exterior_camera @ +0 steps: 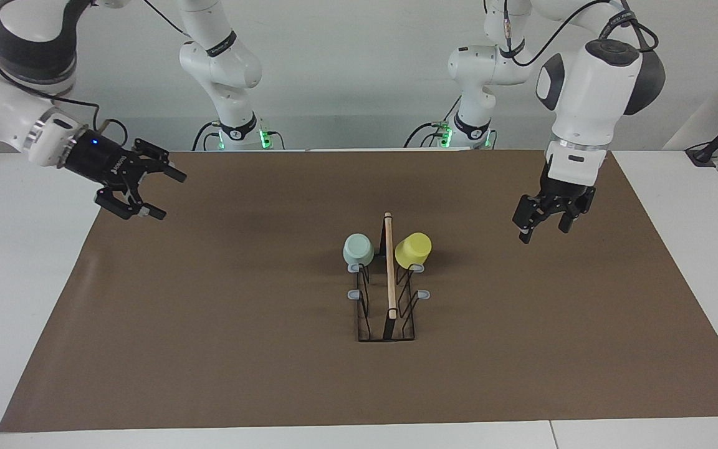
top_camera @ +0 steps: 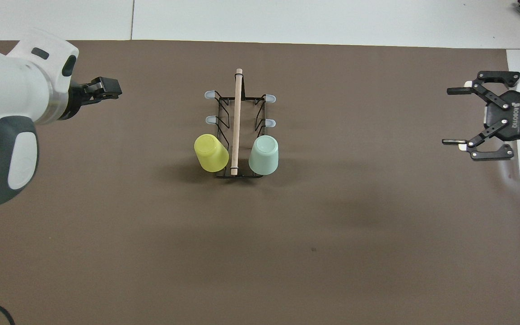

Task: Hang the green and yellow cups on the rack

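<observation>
Both cups are seen upended on the rack (exterior_camera: 387,293), on the pair of prongs nearest the robots: the green cup (exterior_camera: 358,249) toward the right arm's end, the yellow cup (exterior_camera: 413,249) toward the left arm's end, the wooden rod between them. The task is judged done.

The left gripper (exterior_camera: 543,219) is held over the mat with its jaws open and empty. The right gripper (exterior_camera: 147,193) is held over the mat's edge, jaws likewise spread and empty.

The cups are judged light, stiff and smooth plastic; if regrasped, each is best taken across its tapered wall near the base.
</observation>
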